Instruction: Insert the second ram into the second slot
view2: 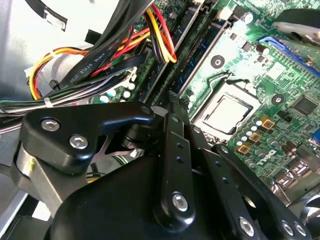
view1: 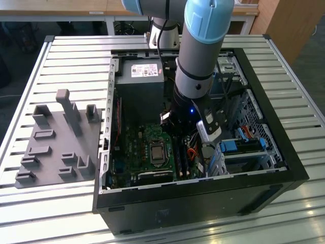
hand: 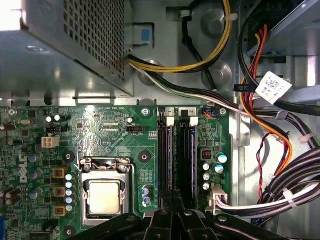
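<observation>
The gripper (hand: pixel 172 200), fingers pressed together, sits over the memory slots (hand: pixel 179 155); both seem filled, so the second ram (hand: pixel 186 155) is probably seated.

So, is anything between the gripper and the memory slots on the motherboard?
Nothing visible. In the first wrist view the gripper sits right over the two memory slots, and the cables lie off to the side, not across them.

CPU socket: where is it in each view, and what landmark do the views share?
Exterior view: the CPU socket sits mid-motherboard, to the exterior view's left of the arm.
First wrist view: the socket lies beside the RAM slots.
Second wrist view: the socket lies alongside the slots.
Shared landmark: the RAM slots, next to the socket everywhere.
</observation>
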Controlling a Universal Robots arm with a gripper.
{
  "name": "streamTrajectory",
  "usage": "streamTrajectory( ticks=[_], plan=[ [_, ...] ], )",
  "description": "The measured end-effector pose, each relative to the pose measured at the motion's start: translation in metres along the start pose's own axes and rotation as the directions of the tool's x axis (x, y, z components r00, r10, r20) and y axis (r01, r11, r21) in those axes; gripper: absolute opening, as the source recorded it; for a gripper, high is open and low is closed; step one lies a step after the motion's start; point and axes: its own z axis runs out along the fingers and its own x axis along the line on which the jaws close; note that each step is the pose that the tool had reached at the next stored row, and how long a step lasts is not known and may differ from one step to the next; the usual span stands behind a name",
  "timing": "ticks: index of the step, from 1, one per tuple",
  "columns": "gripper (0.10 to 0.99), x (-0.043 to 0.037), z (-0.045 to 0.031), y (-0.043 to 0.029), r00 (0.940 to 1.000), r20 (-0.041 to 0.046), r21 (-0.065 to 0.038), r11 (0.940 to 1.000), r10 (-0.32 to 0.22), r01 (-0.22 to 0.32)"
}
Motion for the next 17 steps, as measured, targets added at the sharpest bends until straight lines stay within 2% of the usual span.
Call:
streamTrajectory(
  ticks=[4, 6, 7, 10, 17],
  plan=[
    [0.106, -0.0001, -0.001, 0.0005, 1.0, -0.0005, 0.002, 1.0, 0.0, 0.0],
    [0.106, 0.0, -0.0026, 0.0003, 1.0, 0.0012, -0.003, 1.0, 0.0, 0.0],
    [0.106, 0.0001, -0.0049, 0.0007, 1.0, 0.0017, -0.005, 1.0, 0.0, 0.0],
    [0.106, 0.0006, -0.0147, 0.0003, 1.0, 0.0008, -0.003, 1.0, 0.0, 0.0],
    [0.106, 0.0011, -0.0212, 0.0003, 1.0, 0.0008, -0.002, 1.0, 0.0, 0.0]
  ],
)
